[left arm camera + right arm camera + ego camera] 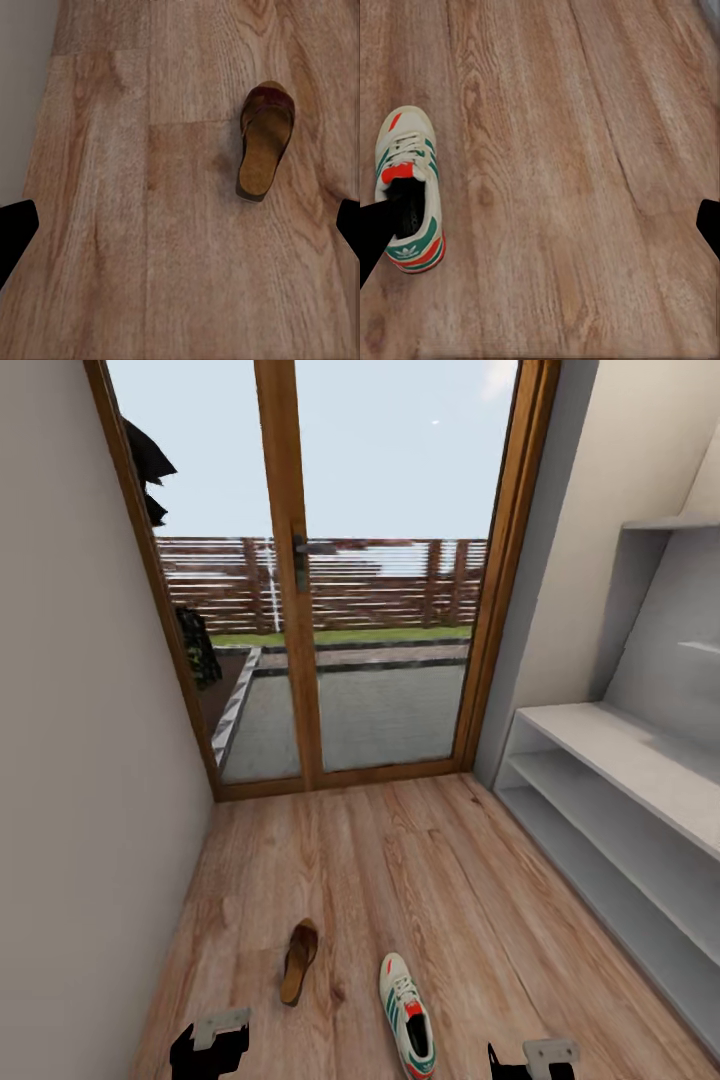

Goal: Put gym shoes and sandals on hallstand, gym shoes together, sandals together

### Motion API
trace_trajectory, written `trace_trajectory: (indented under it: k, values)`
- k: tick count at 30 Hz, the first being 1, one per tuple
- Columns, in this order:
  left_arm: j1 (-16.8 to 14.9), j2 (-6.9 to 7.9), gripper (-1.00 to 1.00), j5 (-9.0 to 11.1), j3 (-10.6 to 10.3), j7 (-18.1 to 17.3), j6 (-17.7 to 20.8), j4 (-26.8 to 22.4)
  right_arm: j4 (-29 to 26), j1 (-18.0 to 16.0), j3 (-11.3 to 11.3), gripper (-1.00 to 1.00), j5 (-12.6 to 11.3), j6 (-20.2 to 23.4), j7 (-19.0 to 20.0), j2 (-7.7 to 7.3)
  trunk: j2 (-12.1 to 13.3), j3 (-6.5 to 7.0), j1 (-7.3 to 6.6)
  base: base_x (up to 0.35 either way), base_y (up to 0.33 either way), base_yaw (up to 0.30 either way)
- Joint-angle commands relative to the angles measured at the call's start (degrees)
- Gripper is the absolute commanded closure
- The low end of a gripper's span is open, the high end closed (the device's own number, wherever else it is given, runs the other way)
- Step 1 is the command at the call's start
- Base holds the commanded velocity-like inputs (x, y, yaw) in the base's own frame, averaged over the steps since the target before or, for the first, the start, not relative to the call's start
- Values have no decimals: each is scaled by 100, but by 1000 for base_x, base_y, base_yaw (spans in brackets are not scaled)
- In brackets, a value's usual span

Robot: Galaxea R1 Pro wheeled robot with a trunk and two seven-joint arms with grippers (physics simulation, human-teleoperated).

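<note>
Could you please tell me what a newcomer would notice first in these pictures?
Probably the cream-white sneaker with green stripes lying on the light brown wood-plank floor, with a flat brown sandal beside it to its left. Next, the pale-grey shoe rack along the right wall, shelves bare, and the wood-framed glass door ahead.

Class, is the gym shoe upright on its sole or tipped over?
Upright: the gym shoe sits sole-down on the corridor floor, its laces and opening facing up.

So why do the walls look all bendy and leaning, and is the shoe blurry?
Head view: the wide lens tilts the door frame and the hallstand outward; light is flat, shadows barely there. Right wrist view: the gym shoe is fairly sharp, with the dark finger overlapping it. Left wrist view: the sandal looks soft, with a thin shadow at its edge.
</note>
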Motion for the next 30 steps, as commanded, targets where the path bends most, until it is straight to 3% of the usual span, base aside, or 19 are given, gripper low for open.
trace_trajectory:
  k: [1, 14, 18, 20, 21, 22, 26, 30]
  values:
    - [-2, -5, -100, -9, 31, -5, -19, 3, 5, -4, -1, -100, 44, -12, -25, 0, -2, -5, -1, 0, 0, -129]
    - [-23, -3, -100, -6, 31, -13, -13, -4, 23, -4, 4, -100, 53, -10, -27, 11, -2, -5, -1, 21, 21, -33]
    - [-345, -31, -100, 2, 40, -146, 199, -153, -76, -132, 16, -100, 63, 30, -21, 106, -2, -5, -1, 4, 4, -1]
    - [-682, -35, -100, 1, 40, -341, 414, -168, -97, -302, 16, -100, 68, 77, -15, 183, -2, -5, -1, 1, 1, 0]
    - [-1265, -29, -100, -4, 44, -749, 1009, -165, -101, -688, 17, -100, 77, 300, -6, 273, -2, -5, -1, 0, 0, 0]
    - [-1558, -36, -100, -3, 46, -898, 1345, -168, -101, -923, 17, -100, 78, 558, -5, 304, -2, -5, -1, 0, 0, 0]
    - [-1931, -61, -100, -3, 48, -1026, 1734, -185, -111, -1253, 17, -100, 78, 1083, -7, 345, -2, -5, -1, 0, 0, 0]
    - [-2032, -55, -100, -7, 40, -1058, 1814, -199, -104, -1341, 23, -100, 76, 1236, 6, 349, -2, -5, -1, 0, 0, 0]
